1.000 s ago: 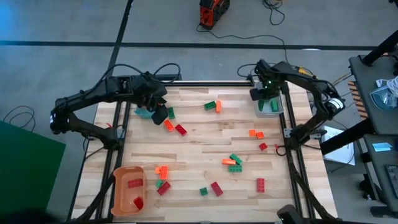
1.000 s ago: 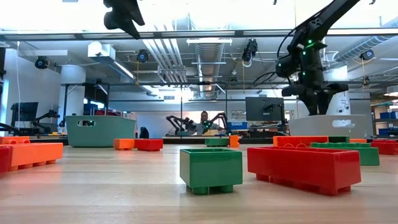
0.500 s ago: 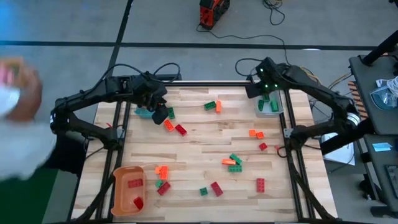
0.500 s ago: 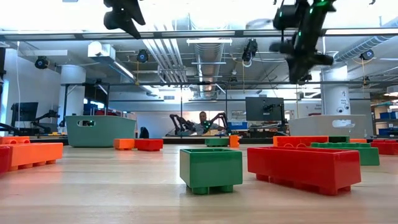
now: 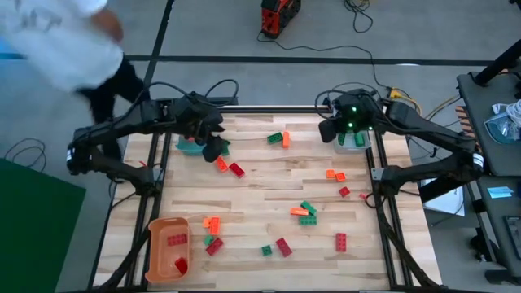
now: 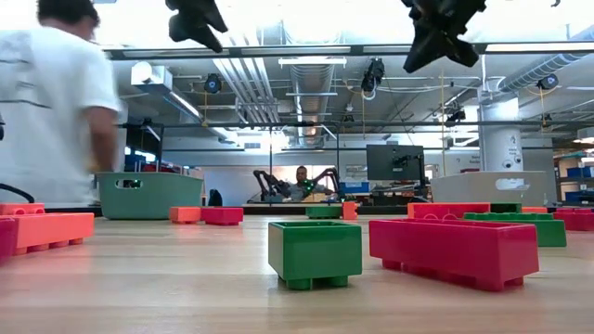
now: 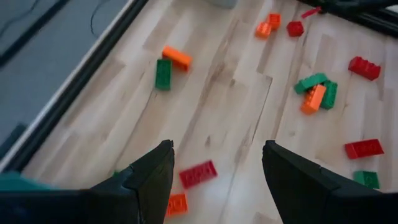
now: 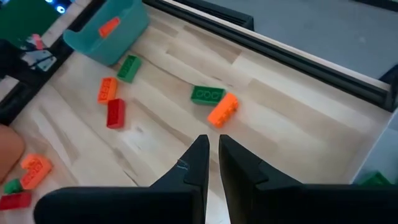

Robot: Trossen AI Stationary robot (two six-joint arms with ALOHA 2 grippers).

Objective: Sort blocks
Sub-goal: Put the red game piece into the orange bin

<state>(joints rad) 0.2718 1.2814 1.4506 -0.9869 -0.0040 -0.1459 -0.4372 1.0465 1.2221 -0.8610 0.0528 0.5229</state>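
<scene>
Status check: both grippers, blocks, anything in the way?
Left gripper open, empty, by the teal bin. Right gripper shut, empty, by the grey bin. Blocks scattered. Person at table.

No readable text, labels or numbers.

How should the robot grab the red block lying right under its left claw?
Probably straight from above, pinching the red block's two long sides across its narrow width. It lies flat with bare wood along both sides, and the left gripper hangs open above it.

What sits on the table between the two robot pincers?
In the high view, a green brick touching an orange brick lies between the left pincer and the right pincer.
</scene>
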